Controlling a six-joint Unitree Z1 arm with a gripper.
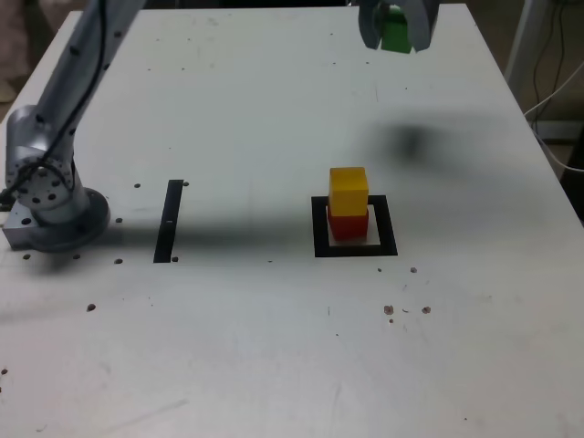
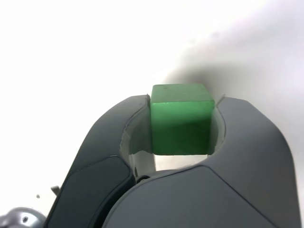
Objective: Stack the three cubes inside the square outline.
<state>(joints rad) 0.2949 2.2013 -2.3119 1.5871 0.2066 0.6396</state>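
While the yellow cube (image 1: 349, 191) is sitting on the red cube (image 1: 348, 224) inside the square outline (image 1: 319, 228), the gripper (image 1: 396, 29) is clamping the green cube (image 2: 181, 118), seemingly well above the table (image 1: 274, 347).

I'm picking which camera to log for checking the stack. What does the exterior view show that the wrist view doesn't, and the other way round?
Only the exterior view shows the yellow cube sitting on the red cube inside the square outline, plus the black bar and the arm's base. Only the wrist view shows, close up, the jaws pressed against opposite faces of the green cube. Both show the gripper shut on the green cube over the white table.
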